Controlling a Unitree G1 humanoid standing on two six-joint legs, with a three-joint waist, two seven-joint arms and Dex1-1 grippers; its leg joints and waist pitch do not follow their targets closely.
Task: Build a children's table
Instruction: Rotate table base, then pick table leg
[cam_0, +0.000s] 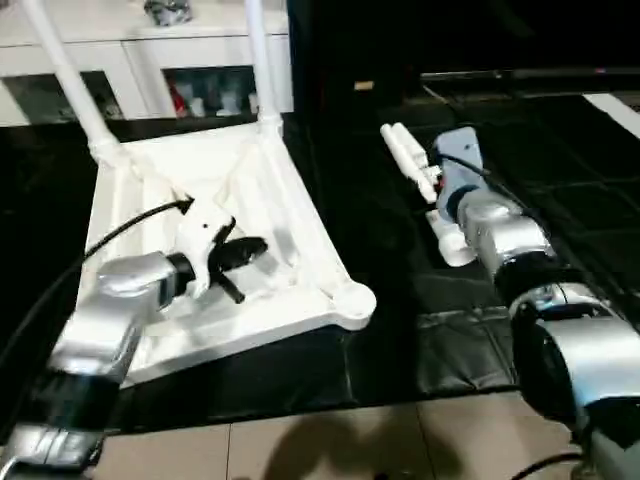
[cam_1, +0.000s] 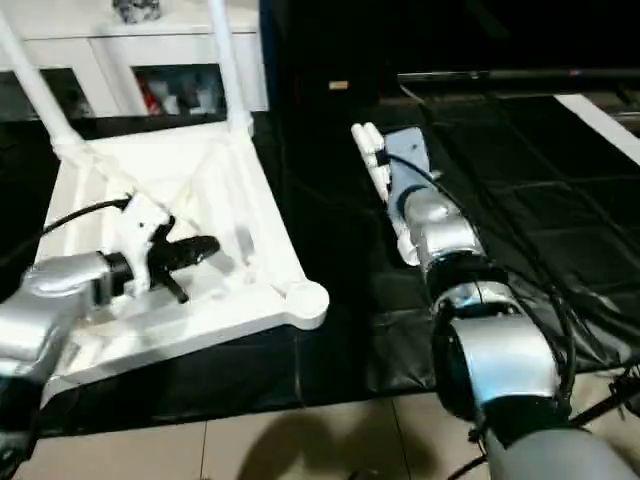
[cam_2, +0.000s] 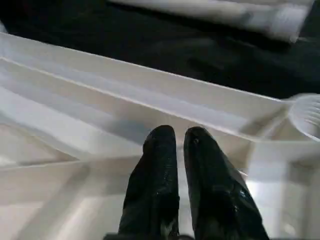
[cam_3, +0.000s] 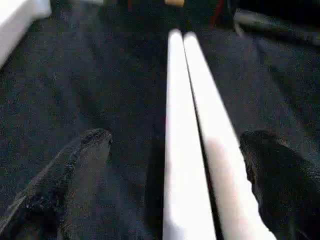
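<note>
The children's table top (cam_0: 300, 215) lies upside down on the black mat, ribbed underside up, with an empty round corner socket (cam_0: 352, 300) at its near right. Two white legs (cam_0: 70, 75) (cam_0: 262, 60) stand in the far corners. My left gripper (cam_0: 250, 250) hovers over the ribs, its black fingers (cam_2: 160, 165) nearly touching, nothing between them. To the right, two loose legs (cam_0: 410, 155) lie side by side on the mat. My right gripper (cam_3: 175, 142) is open and straddles both legs (cam_3: 190, 125), one finger on each side, apart from them.
A white cabinet (cam_0: 200, 60) with glass doors stands behind the table top. The black mat (cam_0: 400, 300) covers the work area and ends at a tiled floor (cam_0: 300, 440) near me. Dark cables run over the mat at the far right.
</note>
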